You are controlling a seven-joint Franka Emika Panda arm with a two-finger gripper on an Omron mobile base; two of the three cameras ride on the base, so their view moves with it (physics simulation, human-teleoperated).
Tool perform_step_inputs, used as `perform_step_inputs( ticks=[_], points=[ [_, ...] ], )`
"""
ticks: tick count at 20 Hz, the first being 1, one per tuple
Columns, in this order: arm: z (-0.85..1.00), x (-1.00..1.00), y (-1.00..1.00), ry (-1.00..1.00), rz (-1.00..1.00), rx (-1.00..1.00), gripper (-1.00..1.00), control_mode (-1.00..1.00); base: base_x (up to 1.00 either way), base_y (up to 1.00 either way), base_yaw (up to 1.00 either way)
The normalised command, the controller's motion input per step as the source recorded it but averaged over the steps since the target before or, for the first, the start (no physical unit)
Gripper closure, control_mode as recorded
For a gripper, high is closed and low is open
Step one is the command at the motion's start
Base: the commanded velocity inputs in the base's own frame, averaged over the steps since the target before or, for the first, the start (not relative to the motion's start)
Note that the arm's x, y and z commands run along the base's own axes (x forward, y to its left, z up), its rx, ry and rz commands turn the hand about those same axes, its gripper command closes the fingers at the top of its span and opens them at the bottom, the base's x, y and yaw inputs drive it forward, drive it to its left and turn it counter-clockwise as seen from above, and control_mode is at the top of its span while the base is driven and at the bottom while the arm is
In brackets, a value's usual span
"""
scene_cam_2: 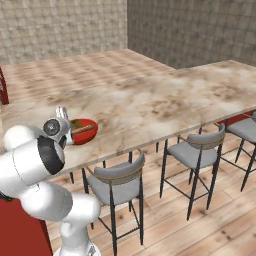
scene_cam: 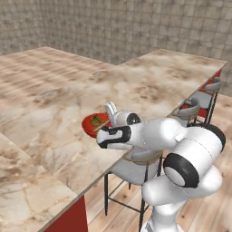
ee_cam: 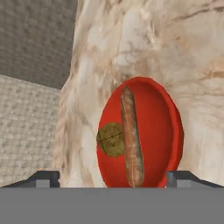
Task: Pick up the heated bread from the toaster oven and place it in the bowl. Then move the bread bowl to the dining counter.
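The red bowl (scene_cam: pixel 93 124) sits on the long beige-and-brown marbled dining worktop (scene_cam: pixel 149 86), close to the edge lined with bar stools (scene_cam_2: pixel 197 152). Two things rest in it: the small round golden-brown roll (ee_cam: pixel 111 139), lumpy and olive-tinted, lying against one side of the bowl's inner wall, and a long thin brown bread stick (ee_cam: pixel 131 138) that spans the bowl from rim to rim, just beside the roll.

The white arm reaches over the worktop edge toward the bowl. In the hand view, the end effector (ee_cam: pixel 118 177) looks down at a slant on the bowl, and its two dark fingertips (ee_cam: pixel 43 178) stand wide apart, one on each side of the bowl's near rim. Its jaws are spread and clamp nothing; whether either tip touches the bowl cannot be told. In the left base view the hand partly hides the near side of the bowl, and in the right base view the bowl (scene_cam_2: pixel 83 130) shows just past the wrist, with the stick poking across it.

Grey-seated stools stand along the worktop's edge on a wooden floor (scene_cam_2: pixel 200 230), and a tiled wall (scene_cam: pixel 136 27) rises behind.
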Motion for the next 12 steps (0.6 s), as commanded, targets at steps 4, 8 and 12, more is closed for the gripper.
perform_step_inputs(
  ticks=[4,8,12],
  points=[
    [1.00,-1.00,-0.25,-0.17,-0.03,0.01,-1.00,-1.00,0.00,0.00,0.00],
    [1.00,-1.00,-0.31,-0.06,-0.01,0.03,-1.00,-1.00,0.00,0.00,0.00],
    [0.96,-1.00,-0.40,-0.11,0.01,0.06,-1.00,-1.00,0.00,0.00,0.00]
  ],
)
